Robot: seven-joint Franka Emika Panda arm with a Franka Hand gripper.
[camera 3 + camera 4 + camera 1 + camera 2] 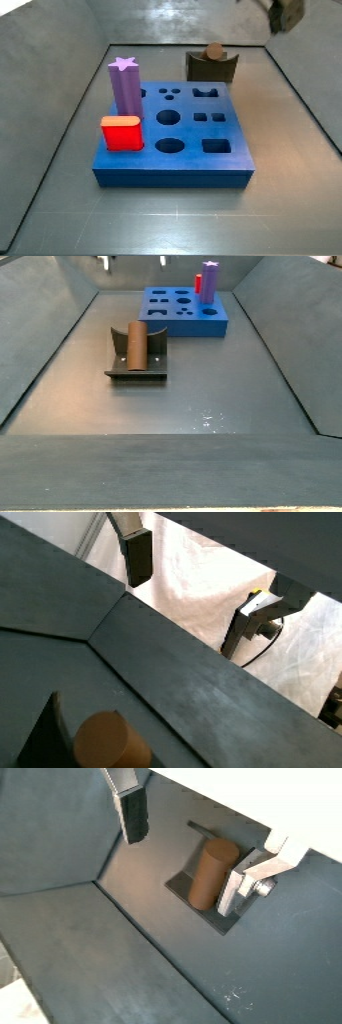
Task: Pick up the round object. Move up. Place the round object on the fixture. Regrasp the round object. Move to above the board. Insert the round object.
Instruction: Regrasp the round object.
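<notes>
Grey floor, round object on fixture, tool apart

Lab test rig: grey walled bin, blue peg board.

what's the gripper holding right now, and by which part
Nothing. The gripper is open above the round object, which lies in the fixture; in both wrist views no piece sits between its fingers.

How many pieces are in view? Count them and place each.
3. The purple star peg and the red block stand in the board; the round object lies on the fixture. The open gripper hangs above it, empty. None seems hidden.
</notes>
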